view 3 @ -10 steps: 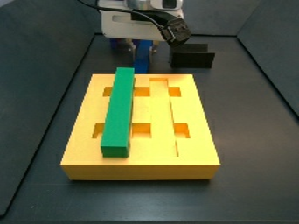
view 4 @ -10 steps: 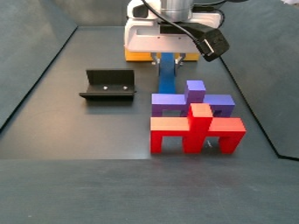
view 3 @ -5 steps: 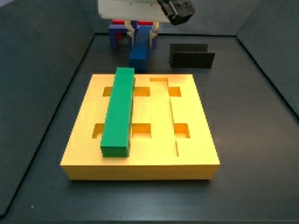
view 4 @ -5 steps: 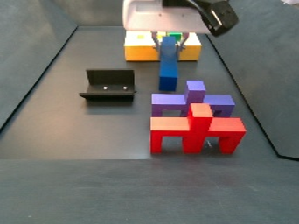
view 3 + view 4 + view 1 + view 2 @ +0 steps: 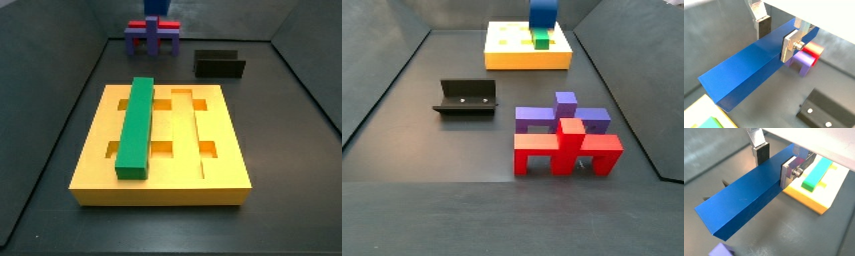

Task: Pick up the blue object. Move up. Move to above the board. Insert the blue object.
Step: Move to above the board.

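The gripper (image 5: 776,162), fingers pinching the blue object (image 5: 747,200), had lifted it out of frame's top since a second earlier; the board (image 5: 160,140) at the desk's middle awaited insertion.

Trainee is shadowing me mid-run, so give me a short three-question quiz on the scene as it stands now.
1. True or false: the pincer is shut on the blue object in both wrist views.
2. What already lies along the board?
A. the green bar
B. the purple-and-red cross-shaped block
C. the fixture
3. In a side view, how much of the blue object shows?

Key:
1. True.
2. A.
3. Only its lower end, at the top edge of the picture; the pincer itself is out of frame there.
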